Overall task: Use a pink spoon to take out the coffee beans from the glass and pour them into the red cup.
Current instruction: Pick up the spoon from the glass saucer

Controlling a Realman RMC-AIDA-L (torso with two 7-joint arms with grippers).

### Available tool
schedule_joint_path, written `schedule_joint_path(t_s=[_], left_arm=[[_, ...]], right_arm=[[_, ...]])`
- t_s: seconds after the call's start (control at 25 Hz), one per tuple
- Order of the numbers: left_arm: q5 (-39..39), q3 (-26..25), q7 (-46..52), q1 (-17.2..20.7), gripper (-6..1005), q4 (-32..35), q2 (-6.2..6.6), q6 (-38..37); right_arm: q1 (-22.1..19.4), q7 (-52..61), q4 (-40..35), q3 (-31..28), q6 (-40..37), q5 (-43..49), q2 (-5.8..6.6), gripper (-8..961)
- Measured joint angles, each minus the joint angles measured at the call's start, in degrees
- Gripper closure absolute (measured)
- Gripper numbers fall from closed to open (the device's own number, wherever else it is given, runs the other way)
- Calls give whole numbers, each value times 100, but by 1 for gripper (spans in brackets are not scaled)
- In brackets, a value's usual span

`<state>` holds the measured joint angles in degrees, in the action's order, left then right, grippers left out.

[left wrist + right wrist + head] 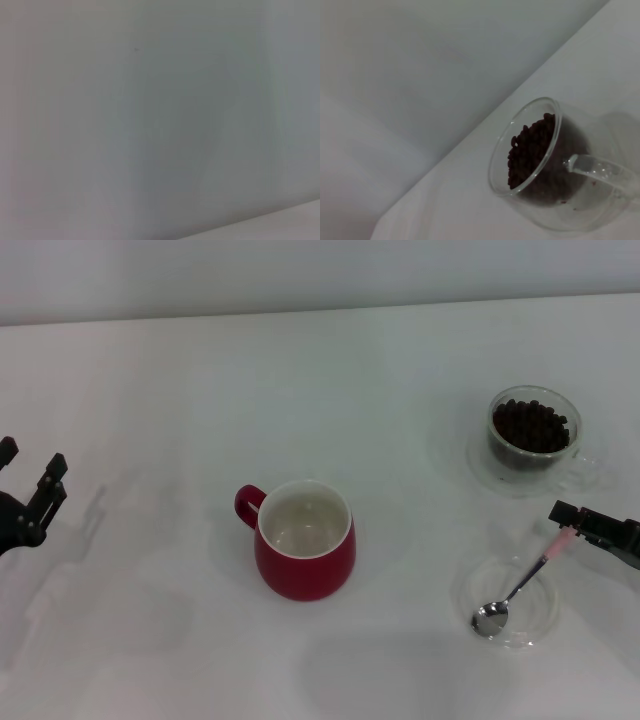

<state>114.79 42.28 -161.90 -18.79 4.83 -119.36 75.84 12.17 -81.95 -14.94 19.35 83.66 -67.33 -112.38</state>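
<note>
The red cup (305, 550) stands upright at the table's middle, white inside showing, handle toward the far left. The glass (531, 440) holding the coffee beans (530, 426) stands at the far right; the right wrist view also shows the glass (580, 200) and the beans (532, 150). The pink spoon (520, 585) lies with its metal bowl in a flat clear dish and its pink handle raised toward my right gripper (572, 530), which is at the handle's end. My left gripper (30, 468) is open and empty at the table's left edge.
The flat clear dish (535, 625) sits at the near right, in front of the glass. The white table (150, 390) is bare between the cup and the left gripper. The left wrist view shows only a plain pale surface.
</note>
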Motion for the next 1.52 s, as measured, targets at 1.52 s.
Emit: schedule_joint_path(t_s=[1.52], left_arm=[[0,0,0,-2,434,-53,-9,-8]], right_arm=[[288,19,0,144,-386,143,-3,456]])
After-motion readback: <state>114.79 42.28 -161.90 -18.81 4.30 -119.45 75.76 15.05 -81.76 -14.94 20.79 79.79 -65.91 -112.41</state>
